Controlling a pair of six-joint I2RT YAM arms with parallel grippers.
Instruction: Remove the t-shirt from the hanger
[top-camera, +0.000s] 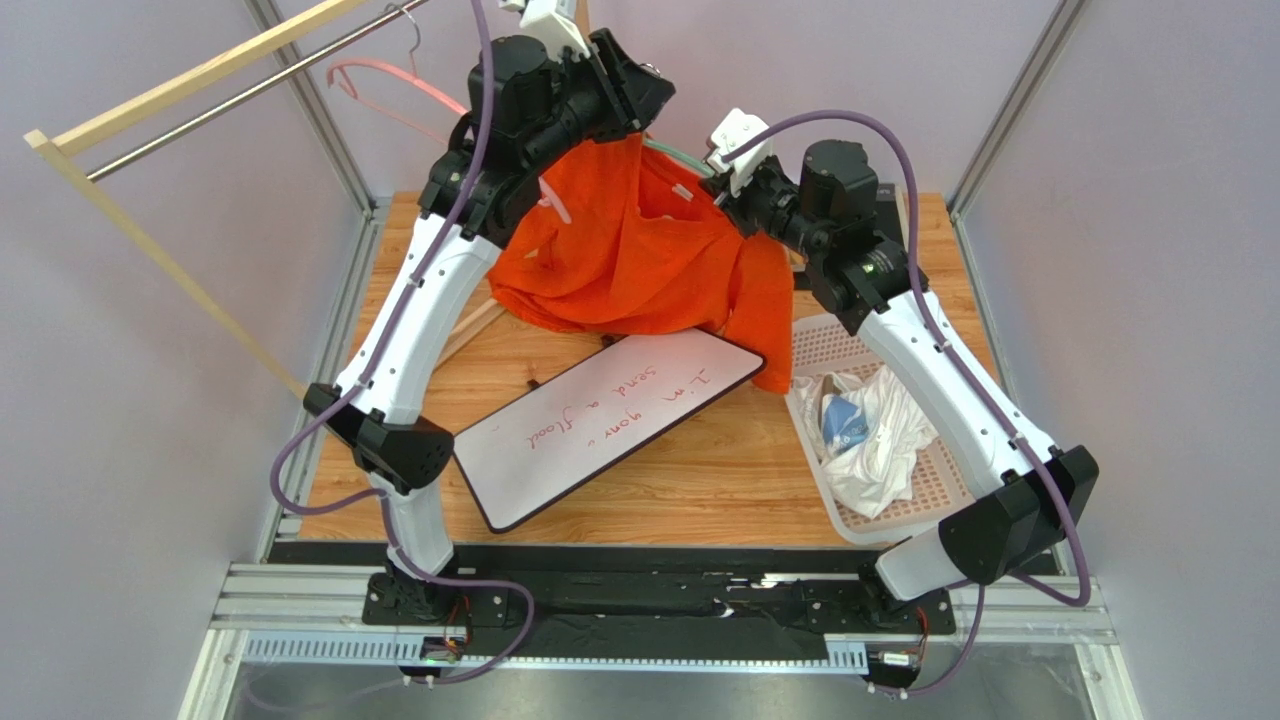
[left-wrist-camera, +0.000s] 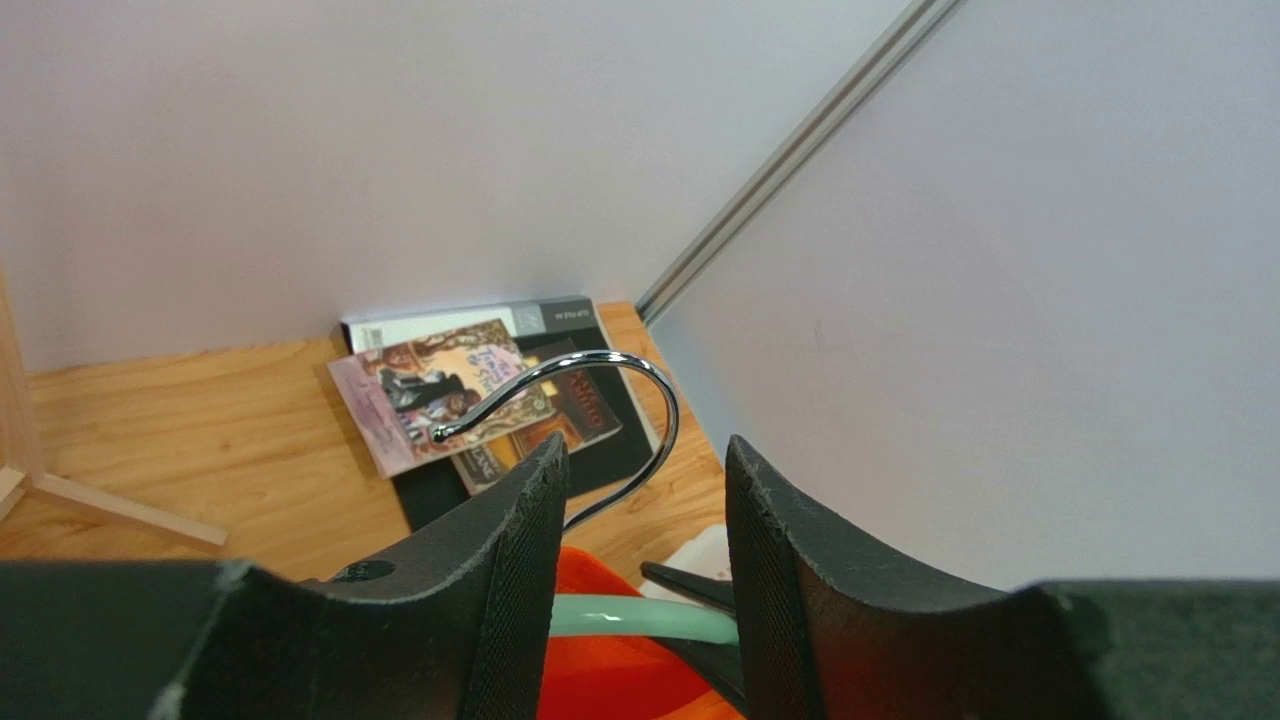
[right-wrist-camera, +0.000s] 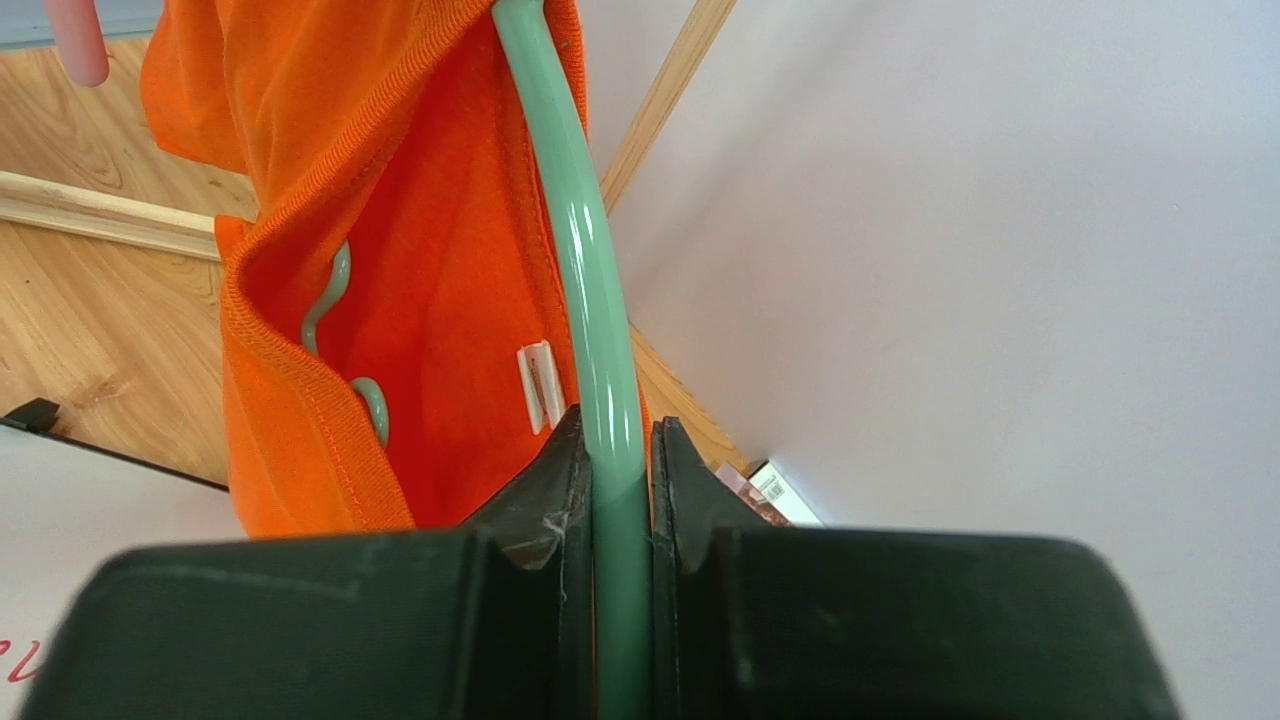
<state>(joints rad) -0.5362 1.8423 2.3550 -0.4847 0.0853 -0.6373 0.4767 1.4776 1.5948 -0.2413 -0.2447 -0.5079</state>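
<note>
While the right gripper (right-wrist-camera: 616, 465) is clamped tight on one arm of the mint-green plastic hanger (right-wrist-camera: 579, 270), the orange fabric t-shirt (top-camera: 639, 248) hangs draped on it above the wooden table (top-camera: 706, 465). The left gripper (left-wrist-camera: 646, 480) stands part open beside the chrome wire hook (left-wrist-camera: 601, 368), gripping nothing. Tugging the cloth could twist the hanger in that single pinch, or catch the collar on its shoulder.

Around me stand plain pale lilac walls (top-camera: 135, 450), joined at the back corners by aluminium posts (top-camera: 1022, 93). My wooden counter (top-camera: 721, 465) fills the middle, and a wooden clothes rail (top-camera: 196, 72) slants across the upper left.
</note>
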